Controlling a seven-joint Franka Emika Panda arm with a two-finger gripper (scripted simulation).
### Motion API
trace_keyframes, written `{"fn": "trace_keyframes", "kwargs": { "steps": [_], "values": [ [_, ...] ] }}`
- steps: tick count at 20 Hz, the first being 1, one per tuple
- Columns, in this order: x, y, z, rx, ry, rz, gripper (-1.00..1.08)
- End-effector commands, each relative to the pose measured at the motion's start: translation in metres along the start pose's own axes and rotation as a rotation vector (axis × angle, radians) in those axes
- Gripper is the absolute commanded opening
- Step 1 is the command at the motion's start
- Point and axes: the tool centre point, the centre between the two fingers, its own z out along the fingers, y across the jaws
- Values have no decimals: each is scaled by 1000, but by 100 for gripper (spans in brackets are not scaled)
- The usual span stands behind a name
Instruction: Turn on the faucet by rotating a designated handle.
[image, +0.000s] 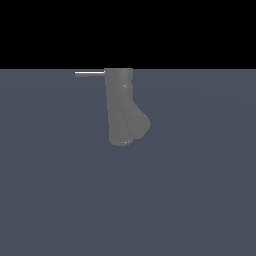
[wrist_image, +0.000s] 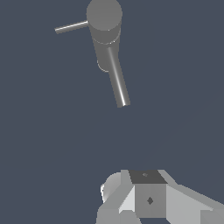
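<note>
The faucet is a matte grey upright cylinder standing on the dark blue-grey floor, with a long spout angling down off its upper part toward the exterior view's right. The handle, a thin light-grey rod, sticks out from the faucet's top toward the exterior view's left. In the wrist view I look down on the faucet, its handle and the spout. Only blocky white and grey parts of my gripper show at the frame's edge, well apart from the faucet. Its fingertips are not distinguishable. The gripper is absent from the exterior view.
A flat blue-grey floor spreads around the faucet, with a black background above the horizon. No other objects show.
</note>
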Motion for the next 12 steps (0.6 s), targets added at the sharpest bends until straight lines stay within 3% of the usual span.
{"fn": "trace_keyframes", "kwargs": {
  "steps": [1, 12],
  "values": [
    [0, 0, 0, 0, 0, 0, -100],
    [7, -16, 11, -1, -2, 59, -100]
  ]
}}
